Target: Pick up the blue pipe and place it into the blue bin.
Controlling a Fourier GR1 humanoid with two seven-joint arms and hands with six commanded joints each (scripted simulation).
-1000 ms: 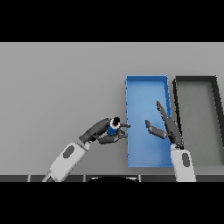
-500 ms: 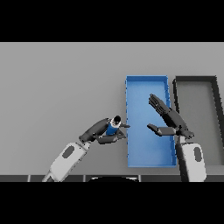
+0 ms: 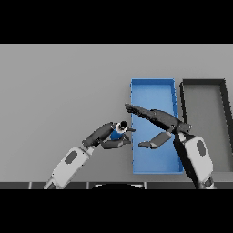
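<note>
Transfer step: left hand (image 3: pixel 110 137) curled round the blue pipe (image 3: pixel 119 133), just beside the blue bin (image 3: pixel 153 86) (left wall). Right hand (image 3: pixel 159 123) spread wide over the bin. Next, presumably: bring the right hand in to grip the pipe beside the left, for a handover.

— What sits on the grey table (image 3: pixel 63 86) apart from the job's own pieces?

— One thing only: a dark bin (image 3: pixel 205 120), long and rectangular, with black walls and a grey floor.

— Where is it on the table?

— Toward the table's right side, its long axis running from the near edge toward the far edge. Its right wall lies close to the picture's right border.

— Anything in it?

— The visible floor shows plain grey. Its near left corner is covered, so that part cannot be told.

— And the table beyond the bin?

— A flat, even grey surface stretching away to the left of the bin.
</note>
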